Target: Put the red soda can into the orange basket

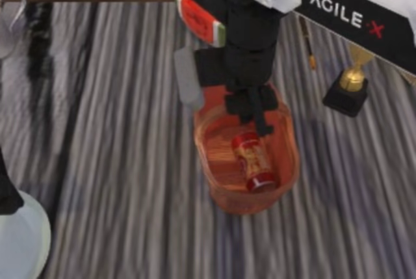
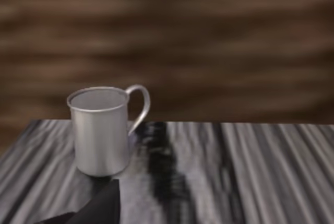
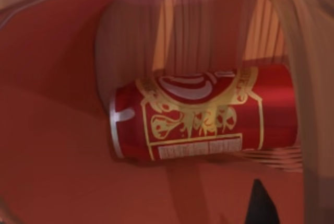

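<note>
Lying on its side on the floor of the large oval orange-red woven wicker basket, the small red cylindrical soda can with a gold and white label is free, and no finger touches it. The basket stands just right of the table centre, and inside it the can sits toward the 4 o'clock part. The right arm's black gripper hangs above the basket at its 12 o'clock rim, over the upper end of the can; whether its fingers are apart or together cannot be told. In the right wrist view the can fills the middle against the red inner wall of the basket. The left arm is parked at the 8 o'clock edge of the table. At 2 o'clock from the basket stands a small golden trophy on a black base. A grey metal mug with a curved handle stands at the 10 o'clock corner of the striped grey table.
</note>
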Controlling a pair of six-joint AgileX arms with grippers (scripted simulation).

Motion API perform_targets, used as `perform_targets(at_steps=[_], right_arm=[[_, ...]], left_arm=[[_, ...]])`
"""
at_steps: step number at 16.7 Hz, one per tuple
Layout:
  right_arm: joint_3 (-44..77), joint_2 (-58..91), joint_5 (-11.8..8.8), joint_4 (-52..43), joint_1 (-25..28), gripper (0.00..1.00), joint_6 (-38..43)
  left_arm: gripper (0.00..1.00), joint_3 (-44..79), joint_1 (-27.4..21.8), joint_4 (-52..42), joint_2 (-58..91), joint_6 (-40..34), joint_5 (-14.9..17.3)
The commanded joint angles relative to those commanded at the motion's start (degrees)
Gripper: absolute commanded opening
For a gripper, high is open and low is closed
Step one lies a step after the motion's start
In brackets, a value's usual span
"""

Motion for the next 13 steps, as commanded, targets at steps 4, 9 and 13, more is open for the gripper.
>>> perform_targets(at_steps=[4, 9, 13], right_arm=[[0.0, 0.0, 0.0, 0.0, -0.1, 0.00, 0.0], [6.0, -0.3, -0.1, -6.5, -0.9, 0.00, -1.2], [10.1, -0.9, 0.0, -10.9, -1.6, 0.00, -2.1]], left_arm=[[1.00, 0.0, 0.0, 0.0, 0.0, 0.0, 0.0], [1.00, 0.0, 0.0, 0.0, 0.0, 0.0, 0.0], [1.00, 0.0, 0.0, 0.0, 0.0, 0.0, 0.0]])
